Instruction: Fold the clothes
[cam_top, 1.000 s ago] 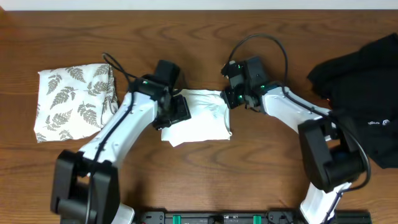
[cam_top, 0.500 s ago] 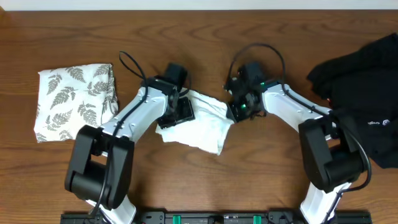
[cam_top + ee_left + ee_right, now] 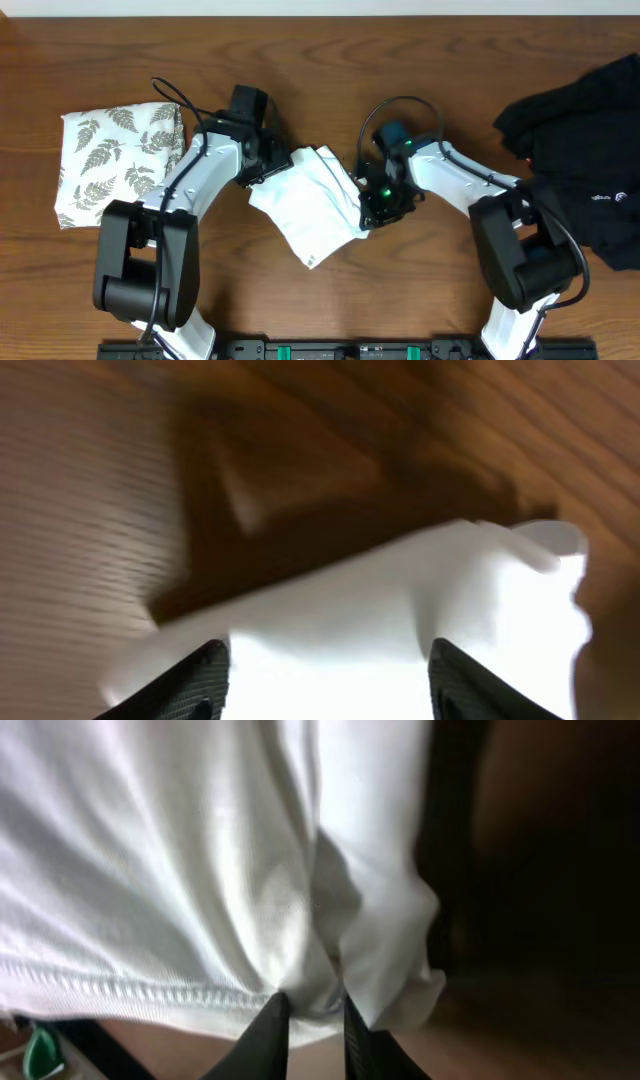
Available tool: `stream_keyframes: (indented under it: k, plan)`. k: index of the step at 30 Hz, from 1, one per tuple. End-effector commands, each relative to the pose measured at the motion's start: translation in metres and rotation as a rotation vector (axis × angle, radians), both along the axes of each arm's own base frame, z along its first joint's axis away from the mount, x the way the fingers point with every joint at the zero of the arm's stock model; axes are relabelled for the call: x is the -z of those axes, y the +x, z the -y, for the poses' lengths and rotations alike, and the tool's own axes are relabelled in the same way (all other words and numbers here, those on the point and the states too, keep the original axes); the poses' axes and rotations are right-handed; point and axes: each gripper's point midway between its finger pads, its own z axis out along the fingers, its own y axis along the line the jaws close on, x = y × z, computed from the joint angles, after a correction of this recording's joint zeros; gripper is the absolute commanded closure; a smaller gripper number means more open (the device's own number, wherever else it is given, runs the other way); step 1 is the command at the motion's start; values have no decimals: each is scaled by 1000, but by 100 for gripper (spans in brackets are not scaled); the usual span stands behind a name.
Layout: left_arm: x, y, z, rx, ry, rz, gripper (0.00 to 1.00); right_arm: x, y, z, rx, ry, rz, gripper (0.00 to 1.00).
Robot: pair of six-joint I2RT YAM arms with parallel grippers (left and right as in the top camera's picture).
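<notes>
white t-shirt (image 3: 310, 205): squaring the folded bundle

the t-shirt lies near the middle of the table (image 3: 420, 300) as a compact folded bundle. it sits skewed, one corner toward the near edge; no print shows.

right claw (image 3: 378, 208): at the right edge, fingers almost together, pinching a pleat just above the stitched hem.

left claw (image 3: 268, 165): at the upper left corner, fingers wide apart with cloth between them, no pinch evident.

judgement: the step in hand looks like straightening the bundle.
- hold the hem pinch low so the layers stay stacked.
- close the left claw on all layers before pulling.
- move both ends together.

count:
- t-shirt 1
- fern-print cloth (image 3: 120, 160) 1, folded, far left
- black garment (image 3: 590, 150) 1, heaped, far right
- claws 2
</notes>
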Motion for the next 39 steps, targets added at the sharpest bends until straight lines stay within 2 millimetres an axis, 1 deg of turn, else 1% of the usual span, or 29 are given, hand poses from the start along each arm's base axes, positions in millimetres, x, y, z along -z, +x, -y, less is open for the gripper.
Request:
stream_keyframes:
  k: [1,5,8,10,13,14,16,17,19,21,22,25,27,28,33,37,39]
  plan:
    - [-9,-4,16,77,-104,-5,31,13,-14,-5,-34,0,-39,84]
    - [-24,-8,11,67,-119,4,24,12,-8,-3,-20,5,-31,85]
    - [-48,-8,3,64,-124,55,22,8,-1,-3,-13,12,-16,84]
    - [-68,-13,-7,42,-127,85,21,2,6,-3,-21,24,8,84]
    - [-95,-26,-20,11,-128,112,19,-15,22,-6,-50,42,66,83]
    - [-104,-34,-26,-2,-127,113,16,-25,33,-4,-49,22,108,83]
    - [-110,-45,-33,-18,-114,100,11,-43,51,-2,-55,-5,183,83]
    - [-110,-50,-37,-26,-95,88,10,-54,61,-4,-63,-6,225,83]
    - [-105,-60,-44,-40,-56,45,8,-68,76,-8,-69,-6,289,83]
    - [-97,-68,-45,-42,-48,-5,7,-79,87,-11,-68,-2,332,83]
    - [-92,-72,-46,-42,-46,-25,7,-82,91,-13,-67,4,349,83]
    - [-71,-81,-47,-73,-44,-97,5,-82,96,-17,-68,14,371,83]
    - [-56,-87,-46,-95,-48,-137,4,-78,95,-19,-74,12,364,84]
    - [-47,-89,-44,-99,-62,-155,4,-75,94,-20,-78,9,357,84]
    - [-15,-94,-29,-81,-153,-187,3,-54,86,-27,-105,-8,308,84]
    - [4,-100,-29,-82,-149,-210,3,-39,79,-34,-126,-10,270,85]
    - [9,-102,-29,-70,-148,-210,2,-33,76,-37,-137,-15,260,85]
